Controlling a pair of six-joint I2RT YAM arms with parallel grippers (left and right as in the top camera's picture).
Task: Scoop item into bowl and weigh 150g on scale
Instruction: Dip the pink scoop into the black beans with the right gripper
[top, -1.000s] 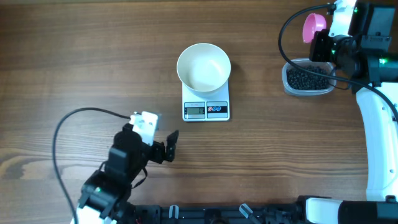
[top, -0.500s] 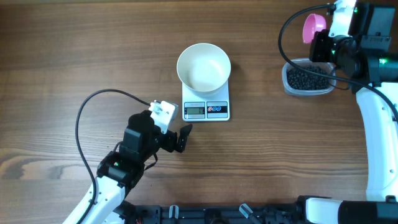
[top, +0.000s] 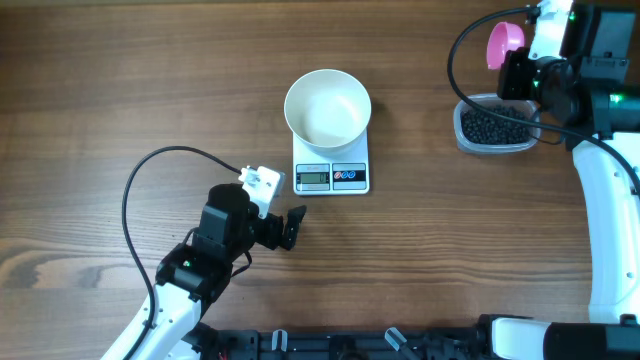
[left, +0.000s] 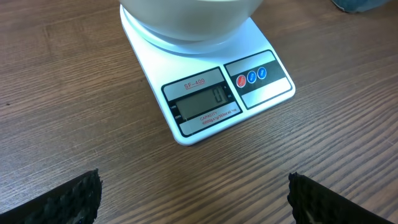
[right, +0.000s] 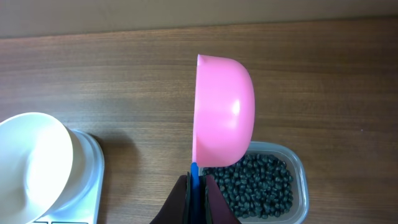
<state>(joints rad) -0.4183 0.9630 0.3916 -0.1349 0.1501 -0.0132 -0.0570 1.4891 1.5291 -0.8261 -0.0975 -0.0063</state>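
Observation:
The white bowl (top: 328, 108) stands on the white scale (top: 332, 177), and nothing shows inside it. The black beads (top: 492, 126) fill a clear tub at the right. My left gripper (top: 283, 212) hovers just in front and left of the scale, open with only bare table between its fingers (left: 68, 199). From the left wrist, the scale's display (left: 202, 102) reads zero, with the bowl (left: 189, 15) behind it. My right gripper (right: 197, 186) is shut on the blue handle of a pink scoop (right: 224, 112), held on edge above the beads (right: 255, 183).
The clear tub (top: 462, 135) sits near the right edge, under the right arm. A black cable (top: 140, 180) loops over the table left of the left arm. Bare wood lies between the scale and the tub.
My left arm has swung right and forward, bringing its open gripper close to the scale's front left corner. The right arm and scoop have not moved.

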